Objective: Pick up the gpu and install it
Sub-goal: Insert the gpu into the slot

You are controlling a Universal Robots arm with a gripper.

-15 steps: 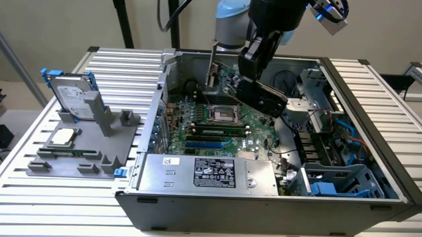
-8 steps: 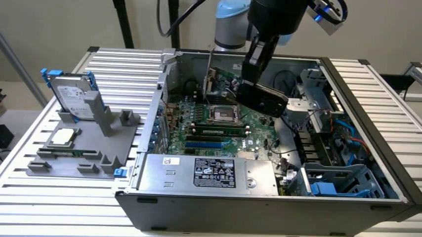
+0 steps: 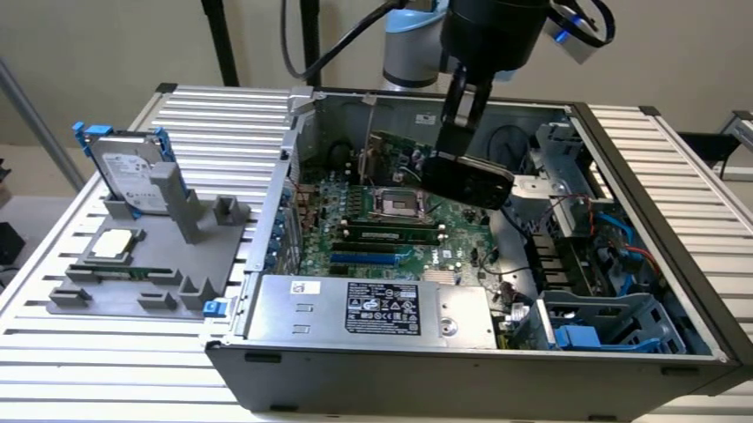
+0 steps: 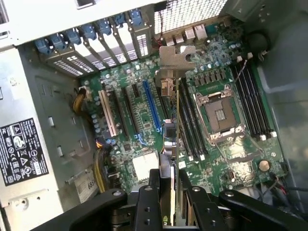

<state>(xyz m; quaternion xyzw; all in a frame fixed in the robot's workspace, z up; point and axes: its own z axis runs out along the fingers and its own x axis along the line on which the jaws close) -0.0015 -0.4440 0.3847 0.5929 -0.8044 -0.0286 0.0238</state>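
My gripper (image 3: 446,148) hangs over the open computer case (image 3: 659,211) and is shut on the gpu (image 3: 467,180), a black card held a little above the motherboard (image 3: 389,238). In the wrist view the gpu (image 4: 172,139) is seen edge-on between my gripper's (image 4: 169,204) two black fingers (image 4: 154,192). Its silver bracket (image 4: 176,55) points at the case's rear slot openings. The card sits over the board between the blue expansion slot (image 4: 150,108) and the CPU socket (image 4: 219,115), apart from both.
A grey fixture (image 3: 70,295) at the exterior view's left holds a hard drive with blue rails (image 3: 123,172), a CPU (image 3: 112,245) and a green memory stick (image 3: 118,270). The power supply (image 3: 376,308) fills the case front. Drive bays and cables (image 3: 588,229) crowd the exterior view's right.
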